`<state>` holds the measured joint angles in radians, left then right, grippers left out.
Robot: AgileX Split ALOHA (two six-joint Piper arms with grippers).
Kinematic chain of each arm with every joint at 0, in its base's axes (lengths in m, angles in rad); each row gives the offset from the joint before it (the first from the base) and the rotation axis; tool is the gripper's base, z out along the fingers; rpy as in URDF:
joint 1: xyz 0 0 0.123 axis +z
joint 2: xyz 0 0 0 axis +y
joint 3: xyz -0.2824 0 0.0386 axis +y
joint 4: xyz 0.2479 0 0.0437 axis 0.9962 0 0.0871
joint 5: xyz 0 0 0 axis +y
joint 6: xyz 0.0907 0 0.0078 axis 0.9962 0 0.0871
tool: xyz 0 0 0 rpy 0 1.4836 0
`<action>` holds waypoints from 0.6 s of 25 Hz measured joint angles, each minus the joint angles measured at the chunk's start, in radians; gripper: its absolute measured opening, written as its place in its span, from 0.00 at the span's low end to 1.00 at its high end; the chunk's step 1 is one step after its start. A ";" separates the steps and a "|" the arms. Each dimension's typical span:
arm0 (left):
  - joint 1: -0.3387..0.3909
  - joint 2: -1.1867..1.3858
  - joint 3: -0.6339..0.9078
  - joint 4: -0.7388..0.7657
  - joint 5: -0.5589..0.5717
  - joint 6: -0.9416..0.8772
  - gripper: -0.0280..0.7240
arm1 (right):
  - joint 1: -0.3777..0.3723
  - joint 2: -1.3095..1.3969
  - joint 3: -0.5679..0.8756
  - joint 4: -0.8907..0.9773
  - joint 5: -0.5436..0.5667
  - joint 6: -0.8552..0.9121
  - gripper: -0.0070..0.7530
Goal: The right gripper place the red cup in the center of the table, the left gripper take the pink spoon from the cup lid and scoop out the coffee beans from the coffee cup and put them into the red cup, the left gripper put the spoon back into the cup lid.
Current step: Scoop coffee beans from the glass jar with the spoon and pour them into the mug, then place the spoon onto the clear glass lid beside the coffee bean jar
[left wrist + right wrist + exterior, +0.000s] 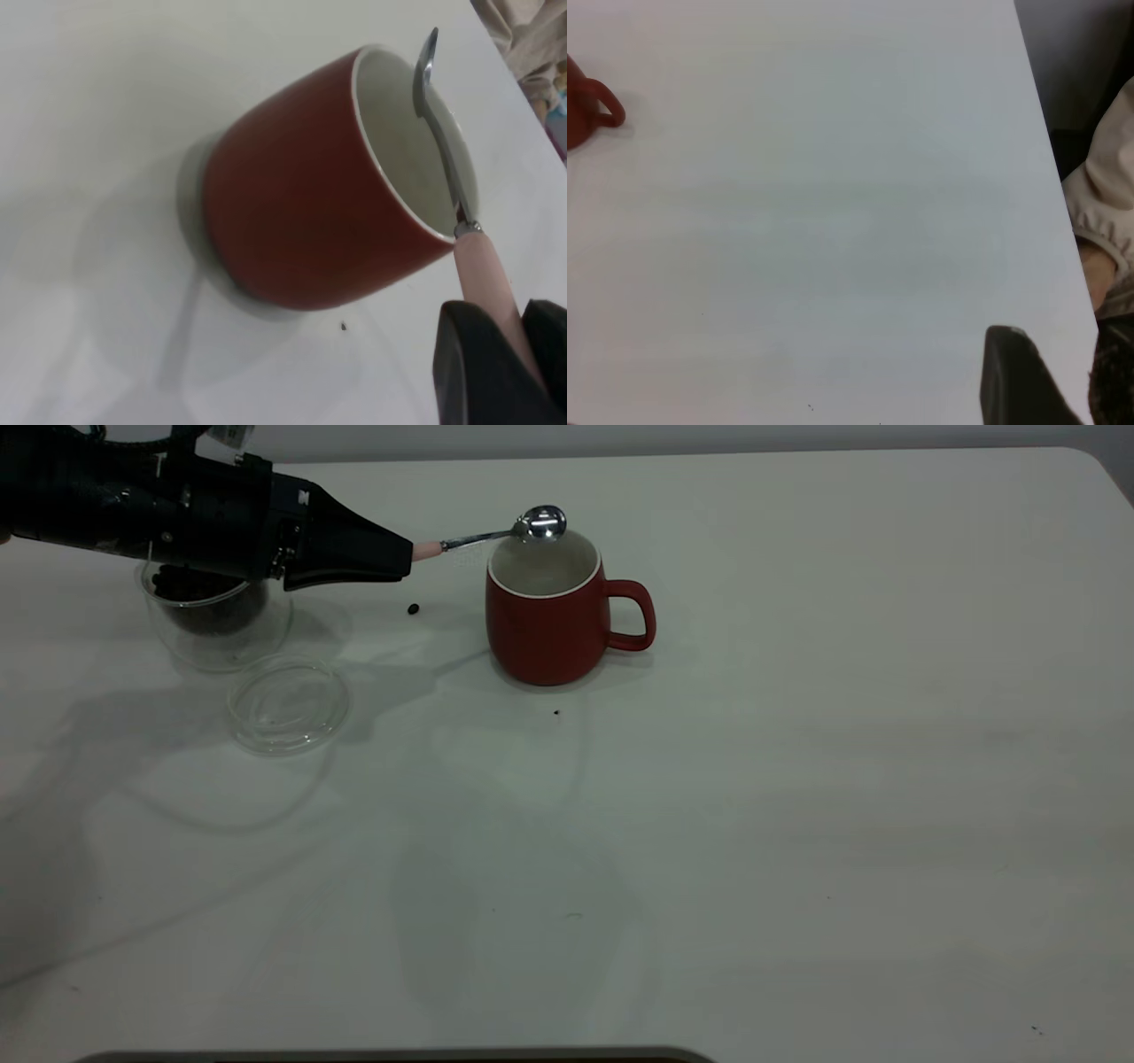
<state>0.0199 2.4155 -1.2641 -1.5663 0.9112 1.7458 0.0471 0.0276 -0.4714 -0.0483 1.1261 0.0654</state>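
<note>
At the left, the clear bulging coffee cup [217,624] holds dark coffee beans [208,607], beside the flat glass cup lid [288,704]. The left gripper [409,553] pinches the pink spoon [496,533] by its pale handle, shiny bowl over the matte red cup [554,615]. The right gripper [1019,381] sits off near the table [797,779] edge.

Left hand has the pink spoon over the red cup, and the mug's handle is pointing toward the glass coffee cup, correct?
Not quite. The left hand does hold the pink spoon over the red cup, but the exterior view shows the mug's handle pointing away from the glass coffee cup, on the opposite side.
</note>
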 joint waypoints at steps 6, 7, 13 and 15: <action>0.026 -0.051 0.000 0.081 0.060 -0.108 0.20 | 0.000 0.000 0.000 0.000 0.000 0.000 0.32; 0.043 -0.083 0.000 0.121 0.069 -0.150 0.20 | 0.000 0.000 0.000 0.000 0.000 0.000 0.32; 0.191 -0.260 0.000 0.321 0.194 -0.395 0.20 | 0.000 0.000 0.000 0.000 0.000 0.000 0.32; 0.252 -0.284 0.000 0.342 0.217 -0.486 0.20 | 0.000 0.000 0.000 0.000 0.000 0.000 0.32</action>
<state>0.2716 2.1312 -1.2641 -1.2246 1.1286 1.2600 0.0471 0.0276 -0.4714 -0.0483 1.1261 0.0654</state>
